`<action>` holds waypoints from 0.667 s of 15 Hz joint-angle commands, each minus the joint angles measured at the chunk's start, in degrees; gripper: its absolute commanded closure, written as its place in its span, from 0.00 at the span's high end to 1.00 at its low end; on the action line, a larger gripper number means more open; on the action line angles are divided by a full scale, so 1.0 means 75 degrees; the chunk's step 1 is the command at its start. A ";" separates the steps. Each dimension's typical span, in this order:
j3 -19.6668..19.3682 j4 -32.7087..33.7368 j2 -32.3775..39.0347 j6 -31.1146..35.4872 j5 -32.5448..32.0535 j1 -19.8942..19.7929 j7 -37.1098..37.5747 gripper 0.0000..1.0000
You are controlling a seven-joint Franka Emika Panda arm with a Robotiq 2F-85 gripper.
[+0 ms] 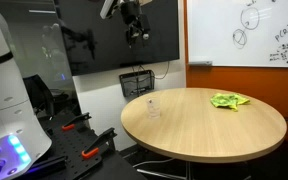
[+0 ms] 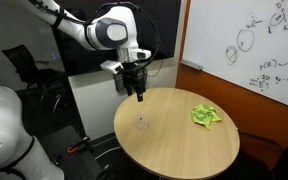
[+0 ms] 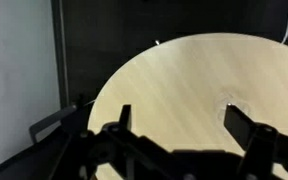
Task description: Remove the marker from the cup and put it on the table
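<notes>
A small clear cup (image 1: 152,107) stands near the edge of the round wooden table (image 1: 214,130); it also shows in an exterior view (image 2: 142,123). In the wrist view the cup (image 3: 229,106) shows faintly by the right fingertip. I cannot make out the marker in any view; the cup is too small to show what is inside. My gripper (image 1: 136,35) hangs well above the table, over the cup's side of it (image 2: 136,92). In the wrist view its jaws (image 3: 176,112) are spread wide with nothing between them.
A crumpled green cloth (image 1: 228,100) lies on the far part of the table (image 2: 205,116). A whiteboard (image 1: 246,30) hangs on the wall behind. A white robot body (image 1: 4,90) and red-handled tools (image 1: 76,122) are beside the table.
</notes>
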 commanded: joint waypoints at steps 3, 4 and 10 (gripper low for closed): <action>-0.0120 0.0013 0.0002 -0.0027 -0.0047 0.0124 0.0033 1.00; -0.0120 0.0013 0.0003 -0.0027 -0.0047 0.0124 0.0033 1.00; 0.0043 0.0242 0.0516 0.0211 0.0111 0.0428 0.0036 1.00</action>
